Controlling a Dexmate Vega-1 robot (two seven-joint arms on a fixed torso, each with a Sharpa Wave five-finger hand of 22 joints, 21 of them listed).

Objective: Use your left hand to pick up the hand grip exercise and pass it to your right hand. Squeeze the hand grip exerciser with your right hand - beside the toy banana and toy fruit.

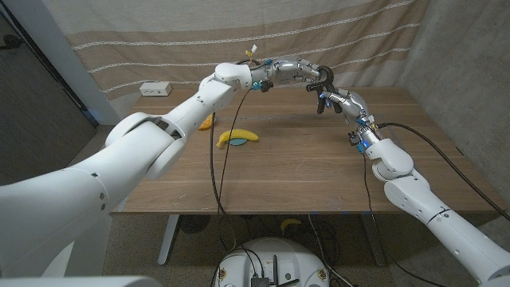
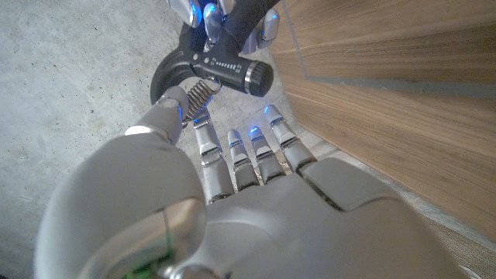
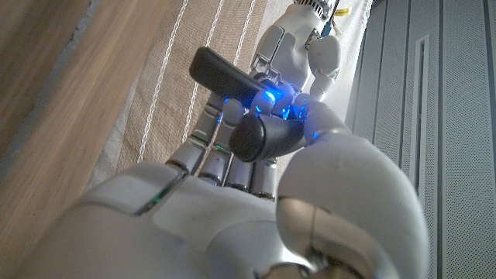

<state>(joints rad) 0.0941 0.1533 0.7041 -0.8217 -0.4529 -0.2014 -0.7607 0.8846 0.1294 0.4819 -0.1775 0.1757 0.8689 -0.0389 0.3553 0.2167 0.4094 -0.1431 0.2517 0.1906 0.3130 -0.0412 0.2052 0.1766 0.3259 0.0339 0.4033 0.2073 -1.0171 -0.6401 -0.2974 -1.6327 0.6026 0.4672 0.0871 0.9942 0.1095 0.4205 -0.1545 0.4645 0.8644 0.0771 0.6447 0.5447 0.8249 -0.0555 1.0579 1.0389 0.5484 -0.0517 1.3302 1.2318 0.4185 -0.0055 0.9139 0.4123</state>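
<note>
I have the black hand grip exerciser with its two foam-covered handles and metal coil spring (image 1: pixel 324 86) held up in the air above the far middle of the wooden table (image 1: pixel 319 167), right where my two hands meet. My left hand (image 1: pixel 307 72) comes at it from the left, my right hand (image 1: pixel 344 102) from below and the right, and both look to be touching it, so neither is nearer in any useful sense; what counts is which end each one has. In the left wrist view the left hand's fingers (image 2: pixel 232 159) are stretched out nearly straight with the thumb up against the spring end (image 2: pixel 200 94), a light pinch rather than a wrap. In the right wrist view my right hand's fingers (image 3: pixel 225 147) reach up round the nearer handle, whose round butt (image 3: pixel 263 136) points back at the camera, while the other handle angles away toward the left hand; I can't tell whether that grasp is fully closed. The yellow toy banana with a bluish patch (image 1: pixel 237 138) lies on the table well to the left of the handover, with a second yellow toy fruit (image 1: pixel 206 121) partly behind my left arm.
</note>
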